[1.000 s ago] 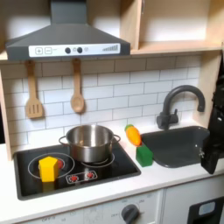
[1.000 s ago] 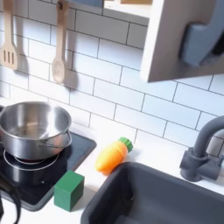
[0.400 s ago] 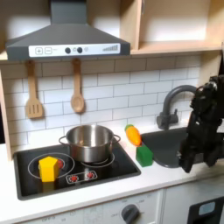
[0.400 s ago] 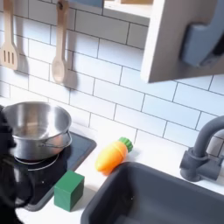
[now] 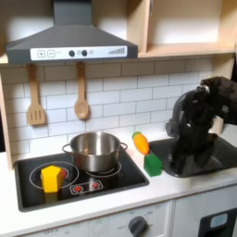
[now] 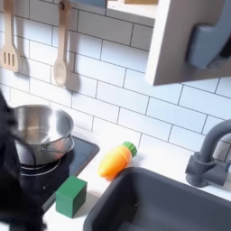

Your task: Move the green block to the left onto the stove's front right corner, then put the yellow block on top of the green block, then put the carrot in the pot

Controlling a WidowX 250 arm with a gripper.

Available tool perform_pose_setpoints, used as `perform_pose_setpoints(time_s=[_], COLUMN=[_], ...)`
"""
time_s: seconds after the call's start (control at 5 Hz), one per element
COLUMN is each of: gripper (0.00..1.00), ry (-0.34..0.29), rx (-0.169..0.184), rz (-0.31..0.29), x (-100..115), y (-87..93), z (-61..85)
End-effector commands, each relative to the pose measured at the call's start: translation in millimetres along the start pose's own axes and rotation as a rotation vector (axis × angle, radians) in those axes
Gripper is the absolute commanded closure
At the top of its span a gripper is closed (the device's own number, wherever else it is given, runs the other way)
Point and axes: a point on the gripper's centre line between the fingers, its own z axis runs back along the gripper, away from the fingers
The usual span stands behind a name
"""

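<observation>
The green block point(image 5: 152, 165) point(image 6: 71, 196) lies on the counter just off the stove point(image 5: 106, 181) point(image 6: 79, 154), at its right edge in both exterior views. On the stove's front left burner in the first exterior view stands the yellow block point(image 5: 52, 178). The carrot point(image 5: 141, 143) point(image 6: 115, 160) lies on the counter between stove and sink. The pot point(image 5: 95, 151) point(image 6: 38, 133) stands on a rear burner. My gripper point(image 5: 177, 164) hangs blurred over the sink's left part, slightly right of the green block. I cannot make out how its jaws stand.
The dark sink point(image 5: 196, 150) point(image 6: 167, 203) with its faucet point(image 5: 185, 106) point(image 6: 211, 161) fills the counter beside the stove. Two wooden utensils point(image 5: 81, 100) hang on the tiled wall under the hood. My arm shows as a dark blur point(image 6: 9, 171) at the second exterior view's left edge.
My arm has swung in from the first exterior view's right edge to above the sink. In the second exterior view its dark blur has grown at the left edge. The blocks, carrot and pot stay put.
</observation>
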Motion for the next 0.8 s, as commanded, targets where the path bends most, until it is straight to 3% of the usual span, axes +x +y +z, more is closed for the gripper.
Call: perform_pose_setpoints(time_s=[0.0, 0.6], gripper=[0.0, 0.0], ry=[-0.115, -0.266], rx=[-0.003, -0.017], rz=[0.037, 0.059], x=[38.9, 68.8], y=[14.6, 34.2], z=[17.1, 39.2])
